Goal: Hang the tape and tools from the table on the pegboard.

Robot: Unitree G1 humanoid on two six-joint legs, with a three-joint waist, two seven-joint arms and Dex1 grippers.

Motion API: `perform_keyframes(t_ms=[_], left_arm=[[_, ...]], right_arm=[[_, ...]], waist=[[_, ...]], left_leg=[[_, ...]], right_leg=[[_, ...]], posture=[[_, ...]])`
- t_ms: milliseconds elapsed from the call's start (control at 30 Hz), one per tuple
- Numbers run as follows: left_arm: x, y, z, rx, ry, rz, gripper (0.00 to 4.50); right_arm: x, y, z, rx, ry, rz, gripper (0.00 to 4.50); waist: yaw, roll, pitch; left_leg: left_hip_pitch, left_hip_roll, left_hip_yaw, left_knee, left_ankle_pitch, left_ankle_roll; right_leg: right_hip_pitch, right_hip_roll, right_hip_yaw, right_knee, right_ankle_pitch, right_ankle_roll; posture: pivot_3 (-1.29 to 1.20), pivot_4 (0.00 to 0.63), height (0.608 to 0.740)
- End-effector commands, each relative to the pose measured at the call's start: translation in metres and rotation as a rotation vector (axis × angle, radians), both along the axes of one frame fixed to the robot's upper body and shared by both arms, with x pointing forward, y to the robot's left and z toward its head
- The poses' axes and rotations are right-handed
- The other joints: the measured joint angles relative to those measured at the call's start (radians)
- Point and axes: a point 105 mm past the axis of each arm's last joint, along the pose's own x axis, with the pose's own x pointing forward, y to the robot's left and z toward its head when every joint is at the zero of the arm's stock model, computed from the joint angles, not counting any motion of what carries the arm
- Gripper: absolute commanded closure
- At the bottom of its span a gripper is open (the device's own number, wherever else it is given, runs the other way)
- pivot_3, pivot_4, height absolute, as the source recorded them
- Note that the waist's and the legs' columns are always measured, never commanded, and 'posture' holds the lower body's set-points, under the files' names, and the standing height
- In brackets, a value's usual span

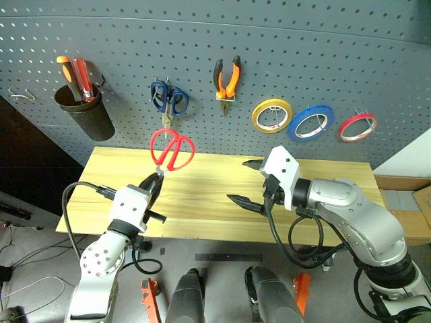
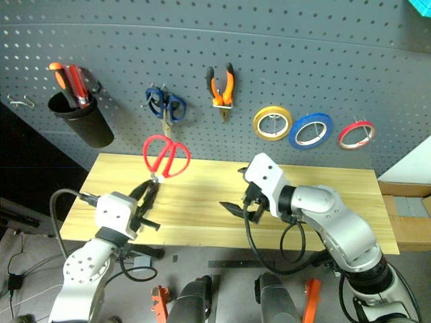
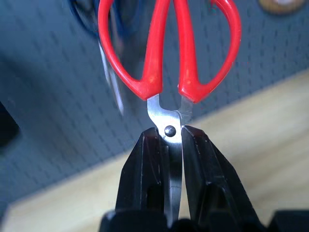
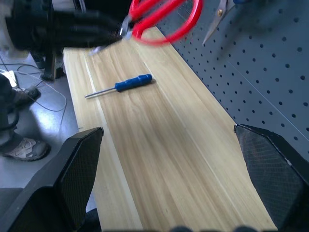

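The red-handled scissors [image 1: 171, 149] are held about level above the table's [image 1: 202, 195] left part, long axis toward the pegboard — glossy plastic loops forward, steel blades back. The left gripper [image 1: 153, 182] is clamped on the blades right at the pivot rivet. The right gripper [image 1: 250, 183] hovers over the table's middle, its jaws spread wide and holding nothing. A small blue-handled screwdriver [image 4: 119, 85] lies flat on the pale wood-grain top. On the grey perforated pegboard [image 1: 283, 60] hang the orange-and-black pliers [image 1: 227, 79] — jaws down — and, far right, the thin red tape ring [image 1: 357, 126].
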Motion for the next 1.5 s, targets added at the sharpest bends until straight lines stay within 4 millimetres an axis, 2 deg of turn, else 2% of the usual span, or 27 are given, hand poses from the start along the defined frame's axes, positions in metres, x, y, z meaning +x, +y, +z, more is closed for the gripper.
perform_keyframes(t_ms=[33, 267, 467, 667, 933, 1200, 1333, 1500], left_arm=[[0.0, -0.003, 0.034, 0.004, -0.144, -0.012, 4.24], [0.012, 0.014, 0.058, -0.015, -0.215, 0.036, 4.24], [0.036, 0.017, 0.067, -0.005, -0.209, 0.017, 4.24], [0.057, 0.01, 0.057, 0.009, -0.142, -0.039, 4.24], [0.064, 0.004, 0.047, 0.04, -0.103, -0.074, 4.24], [0.07, 0.01, 0.036, 0.015, -0.052, -0.036, 4.24], [0.07, 0.009, 0.032, -0.013, -0.027, -0.041, 2.88], [0.07, 0.013, 0.018, -0.046, 0.052, -0.009, 1.07]], right_arm=[[0.002, 0.0, 0.02, 0.056, -0.041, 0.021, 0.0], [0.014, -0.001, 0.039, 0.095, -0.093, 0.0, 0.0], [0.02, 0.002, 0.051, 0.108, -0.13, -0.008, 0.0], [0.023, 0.005, 0.065, 0.122, -0.17, 0.004, 0.0], [0.022, 0.006, 0.067, 0.123, -0.177, 0.003, 0.0], [0.022, 0.007, 0.072, 0.143, -0.191, 0.005, 0.0], [0.021, 0.01, 0.077, 0.165, -0.203, 0.013, 0.0], [0.018, 0.013, 0.074, 0.171, -0.188, 0.022, 0.0]], waist=[[0.0, 0.0, 0.0], [0.0, 0.0, 0.0], [0.0, 0.0, 0.0], [-0.001, 0.0, 0.0], [-0.003, 0.0, 0.0], [-0.003, 0.0, 0.0], [-0.003, 0.0, 0.0], [-0.004, 0.0, 0.0]], left_leg=[[0.0, 0.0, 0.0, 0.0, 0.0, 0.0], [0.0, 0.0, 0.0, 0.0, 0.0, 0.0], [0.0, 0.0, 0.0, 0.0, 0.0, 0.0], [0.0, 0.0, -0.001, 0.0, 0.0, 0.0], [0.0, 0.0, -0.001, 0.0, 0.0, 0.0], [0.0, 0.0, -0.001, 0.0, 0.0, 0.0], [0.0, 0.0, -0.001, 0.0, 0.0, 0.0], [0.0, 0.0, -0.001, 0.0, 0.0, 0.0]], right_leg=[[0.0, 0.0, 0.0, 0.0, 0.0, 0.0], [0.0, 0.0, 0.0, 0.001, 0.001, -0.001], [0.0, 0.0, -0.001, 0.001, 0.001, -0.002], [0.0, 0.0, -0.001, 0.001, 0.001, -0.002], [0.0, 0.0, -0.001, 0.001, 0.001, -0.002], [0.0, 0.0, -0.001, 0.001, 0.001, -0.002], [0.0, 0.0, -0.001, 0.001, 0.001, -0.002], [0.0, 0.0, -0.001, 0.001, 0.001, -0.002]], posture=[[-0.05, 0.232, 0.74], [-0.05, 0.227, 0.74], [-0.06, 0.228, 0.74], [-0.08, 0.231, 0.74], [-0.09, 0.236, 0.74], [-0.09, 0.24, 0.74], [-0.09, 0.243, 0.74], [-0.09, 0.252, 0.74]])
